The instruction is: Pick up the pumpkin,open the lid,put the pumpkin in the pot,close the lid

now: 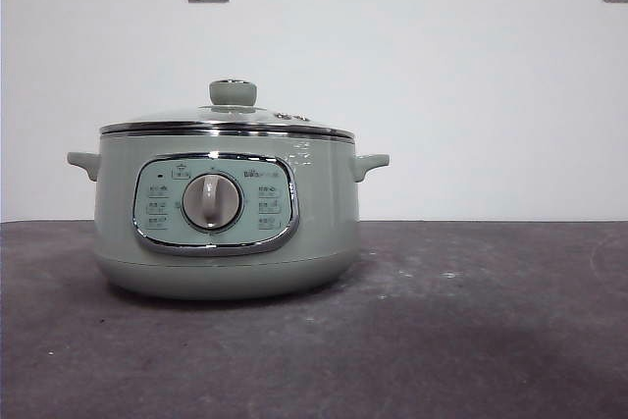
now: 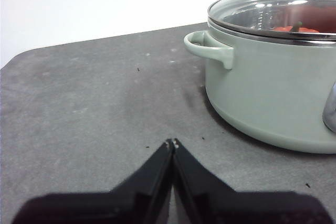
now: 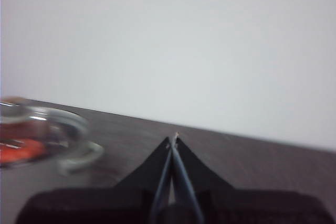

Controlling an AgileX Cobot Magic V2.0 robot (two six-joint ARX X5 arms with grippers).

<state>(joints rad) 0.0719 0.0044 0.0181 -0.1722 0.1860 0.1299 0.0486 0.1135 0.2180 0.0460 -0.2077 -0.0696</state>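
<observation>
Two grippers, both empty, jaws pressed together tip to tip. Left gripper (image 2: pixel 172 142) low over the bare table (image 2: pixel 94 103), the pot (image 2: pixel 273 98) near it, off toward the pot's side handle (image 2: pixel 210 48). Right gripper (image 3: pixel 173 139) on the pot's other side, clear of it; that view is blurred, so only a smear of glass and orange shows beside its jaws.

Lid (image 1: pixel 228 115) sits square on the pot, chrome rim flush all round, knob (image 1: pixel 233 92) upright at centre. Pumpkin (image 2: pixel 295 28) visible through the glass from the left wrist: orange body and dark stem, inside the pot, beyond the left gripper and higher than its tips. Front view shows neither arm over the pot.

Judgement: pumpkin in, lid seated, so the task looks essentially done; the step in hand is backing away clean.

How to do it well:
- Keep jaws closed and draw each arm away from the pot, not across it.
- Left arm: mind the side handle, the nearest thing to clip.
- Don't brush the knob; a nudge could shift the lid off its seat.
- Check the rim reads level afterwards.
</observation>
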